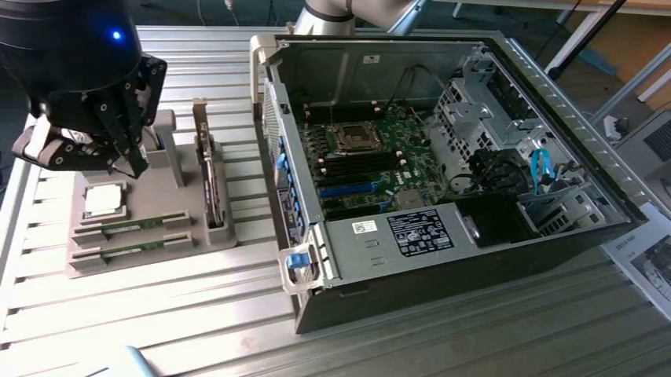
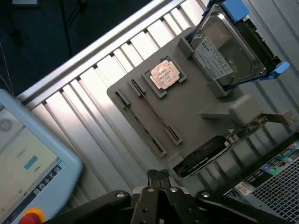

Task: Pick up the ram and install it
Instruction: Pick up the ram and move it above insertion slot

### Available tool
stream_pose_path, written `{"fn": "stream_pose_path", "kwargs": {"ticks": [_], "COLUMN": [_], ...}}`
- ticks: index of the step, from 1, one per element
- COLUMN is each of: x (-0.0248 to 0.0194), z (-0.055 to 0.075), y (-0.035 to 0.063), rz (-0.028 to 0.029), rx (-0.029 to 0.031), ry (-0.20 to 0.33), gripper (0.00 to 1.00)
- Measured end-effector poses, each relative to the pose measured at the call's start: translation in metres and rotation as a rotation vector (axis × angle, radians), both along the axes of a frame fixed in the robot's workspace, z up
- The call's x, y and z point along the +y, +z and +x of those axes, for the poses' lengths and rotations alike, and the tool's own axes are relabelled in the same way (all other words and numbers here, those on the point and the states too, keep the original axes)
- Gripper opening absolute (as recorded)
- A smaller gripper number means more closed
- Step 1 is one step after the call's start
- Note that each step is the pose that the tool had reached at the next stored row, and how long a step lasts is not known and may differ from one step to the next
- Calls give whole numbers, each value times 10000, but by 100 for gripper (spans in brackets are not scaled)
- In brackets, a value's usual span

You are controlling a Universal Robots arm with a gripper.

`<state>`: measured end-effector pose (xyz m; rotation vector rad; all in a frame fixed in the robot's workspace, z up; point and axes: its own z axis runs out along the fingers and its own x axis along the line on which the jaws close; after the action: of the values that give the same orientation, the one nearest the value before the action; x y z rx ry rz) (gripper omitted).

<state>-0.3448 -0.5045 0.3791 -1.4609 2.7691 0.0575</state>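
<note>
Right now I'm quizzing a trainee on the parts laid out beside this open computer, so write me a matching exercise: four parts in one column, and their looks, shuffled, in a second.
Parts:
1. ram
2. processor
3. hard drive
4. expansion card

Looks:
A. silver and square
B. dark, with a metal end bracket
C. silver top, blue side rails
D. green, long and slim

Pairs: 1-D, 2-A, 3-C, 4-B.

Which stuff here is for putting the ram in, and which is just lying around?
For the job: ram sticks, gripper, open computer.
Just lying about: processor chip, hard drive, expansion card, touchscreen pendant.
</note>
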Motion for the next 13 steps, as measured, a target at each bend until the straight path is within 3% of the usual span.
{"fn": "stream_pose_path", "kwargs": {"ticks": [1, 5, 12, 13], "x": [0, 0, 0, 0], "z": [0, 0, 0, 0], "y": [-5, -15, -31, -38], "rz": [0, 0, 0, 0], "rx": [-1, -1, 0, 0], "ry": [490, 1553, 3084, 3623], "gripper": [10, 10, 10, 10]}}
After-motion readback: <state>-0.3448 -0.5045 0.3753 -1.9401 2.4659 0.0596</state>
